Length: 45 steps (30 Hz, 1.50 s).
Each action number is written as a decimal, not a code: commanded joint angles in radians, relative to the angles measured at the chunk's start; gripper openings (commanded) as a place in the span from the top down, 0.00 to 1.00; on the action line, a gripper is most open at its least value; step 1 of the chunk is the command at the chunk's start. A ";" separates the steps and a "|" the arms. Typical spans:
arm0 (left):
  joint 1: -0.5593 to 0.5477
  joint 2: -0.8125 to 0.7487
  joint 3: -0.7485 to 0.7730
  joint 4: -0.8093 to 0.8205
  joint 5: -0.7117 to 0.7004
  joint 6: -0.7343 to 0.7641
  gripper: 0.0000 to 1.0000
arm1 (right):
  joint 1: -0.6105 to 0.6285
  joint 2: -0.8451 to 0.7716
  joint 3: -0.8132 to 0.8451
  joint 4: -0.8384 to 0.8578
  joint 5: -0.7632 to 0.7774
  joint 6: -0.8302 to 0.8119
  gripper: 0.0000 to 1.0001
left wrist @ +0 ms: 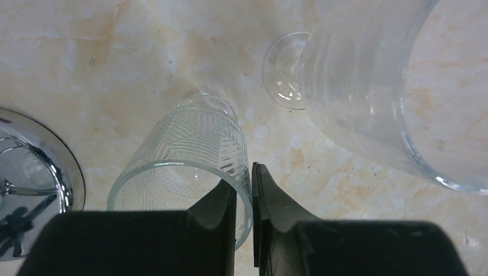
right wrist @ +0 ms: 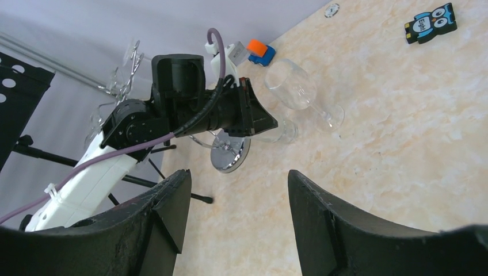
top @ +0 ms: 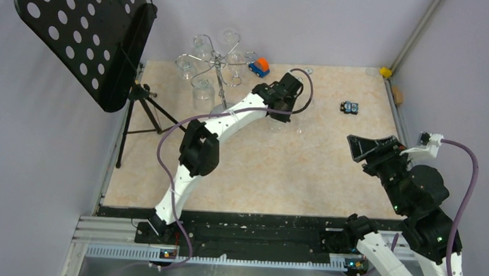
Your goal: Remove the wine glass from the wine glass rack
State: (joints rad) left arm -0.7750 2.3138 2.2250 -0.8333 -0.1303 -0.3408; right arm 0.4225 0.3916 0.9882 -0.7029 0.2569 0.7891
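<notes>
The chrome wine glass rack [top: 218, 64] stands at the back left with several glasses hanging from its curled arms. Its disc base shows in the left wrist view [left wrist: 52, 167] and the right wrist view [right wrist: 230, 156]. My left gripper [left wrist: 244, 172] [top: 274, 122] is shut on the rim of a cut-pattern wine glass [left wrist: 190, 144], one finger inside and one outside, low over the table to the right of the rack. A second, plain wine glass [left wrist: 357, 86] stands upright just to its right [right wrist: 290, 86]. My right gripper [right wrist: 236, 184] is open and empty, at the right [top: 360, 147].
A black perforated music stand [top: 86, 35] on a tripod [top: 139, 116] stands at the left edge. A small orange and blue toy car [top: 259, 66] sits behind the rack. A small owl-printed block [top: 349, 107] lies at the back right, and a yellow object [top: 385, 72] in the far corner.
</notes>
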 commanded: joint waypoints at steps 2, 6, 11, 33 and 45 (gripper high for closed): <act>0.000 0.011 0.024 0.086 0.003 0.014 0.99 | 0.001 0.007 -0.005 0.034 -0.007 0.002 0.37; 0.002 0.019 0.031 0.068 -0.007 0.008 0.90 | 0.001 0.019 -0.005 0.042 -0.016 0.004 0.37; 0.006 0.017 0.045 0.044 -0.038 0.003 0.75 | 0.001 0.025 -0.010 0.053 -0.017 0.005 0.38; 0.001 -0.459 -0.178 0.154 0.120 -0.011 0.27 | 0.001 0.074 -0.048 0.116 -0.065 0.021 0.38; -0.010 -0.872 -0.420 0.183 -0.060 0.051 0.09 | 0.001 0.169 -0.109 0.276 -0.201 0.076 0.34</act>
State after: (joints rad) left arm -0.7830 1.5658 1.8713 -0.6918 -0.0799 -0.3260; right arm 0.4225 0.5270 0.8921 -0.5411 0.1280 0.8318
